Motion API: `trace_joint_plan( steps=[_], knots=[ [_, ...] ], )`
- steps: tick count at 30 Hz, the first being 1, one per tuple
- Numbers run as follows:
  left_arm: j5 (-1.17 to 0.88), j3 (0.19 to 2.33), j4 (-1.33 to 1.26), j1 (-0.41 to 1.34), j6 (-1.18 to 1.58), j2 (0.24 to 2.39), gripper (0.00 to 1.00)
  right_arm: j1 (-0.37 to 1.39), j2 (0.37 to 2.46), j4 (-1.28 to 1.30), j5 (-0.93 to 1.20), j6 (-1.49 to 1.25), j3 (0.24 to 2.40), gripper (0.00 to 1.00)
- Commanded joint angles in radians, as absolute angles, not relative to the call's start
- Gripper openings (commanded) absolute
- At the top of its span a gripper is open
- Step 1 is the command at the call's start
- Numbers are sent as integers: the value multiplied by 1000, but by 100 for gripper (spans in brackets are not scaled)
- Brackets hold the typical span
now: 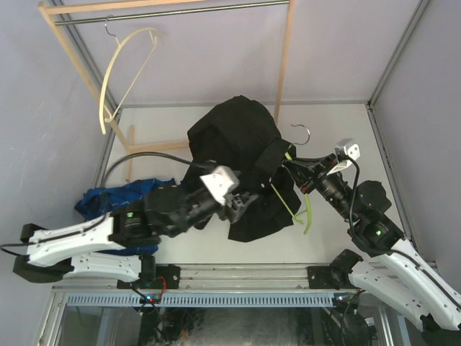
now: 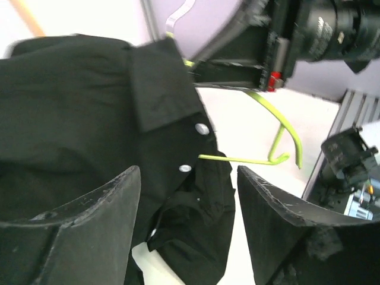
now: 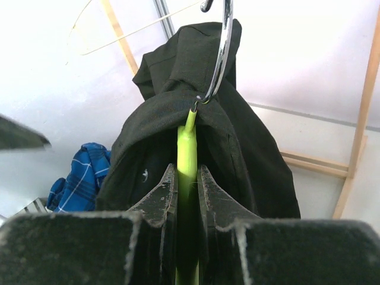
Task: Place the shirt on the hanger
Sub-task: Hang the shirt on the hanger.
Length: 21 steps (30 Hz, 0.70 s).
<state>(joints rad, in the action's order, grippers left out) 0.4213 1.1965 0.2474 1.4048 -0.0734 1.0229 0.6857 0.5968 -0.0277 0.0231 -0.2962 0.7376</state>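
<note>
Right gripper [image 3: 187, 175] is clamped on the hanger [image 3: 186, 142] just below its hook. The shirt [image 1: 238, 137] drapes over one arm only (the other green arm hangs bare). Left gripper [image 2: 187, 184] gapes wide at the shirt front, holding nothing. Risk: lopsided cloth slides off if the hanger tilts, and a hard tug could twist the hanger in the grip.

At the centre of the bench [image 1: 338, 122]: the shirt [image 1: 230, 140], bunched over the hanger [image 1: 307, 216]. At 3 o'clock of the bunch, the hook [image 1: 302, 131] poking out; toward 5 o'clock, one hanger arm trailing below the cloth. Right end effector [image 1: 289, 167] at 3 o'clock, clamped on the hanger's neck just under the hook. Left end effector [image 1: 241, 205] over the middle of the bunch, jaws apart, at the shirt's front. At 9 o'clock, near the bench edge, another shirt [image 1: 97, 198]. At 11 o'clock, behind the bench, a second hanger [image 1: 119, 72] on the rack rail [image 1: 180, 13].
</note>
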Motion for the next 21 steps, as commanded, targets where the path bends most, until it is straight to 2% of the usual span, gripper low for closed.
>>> trace_joint_plan(
  steps=[1, 8, 15, 18, 21],
  knots=[
    [498, 1179, 254, 1391, -93, 873, 71, 681, 531, -78, 26, -253, 758, 0],
    [597, 1167, 367, 1303, -131, 739, 74, 675, 445, 8, 106, -208, 767, 0],
    [633, 1130, 398, 1194, -155, 681, 91, 673, 357, 116, 198, -194, 837, 0],
    [634, 1114, 390, 1162, -166, 694, 94, 673, 343, 161, 246, -188, 886, 0],
    [553, 1104, 377, 1145, -155, 709, 95, 673, 342, 212, 275, -188, 933, 0]
  ],
)
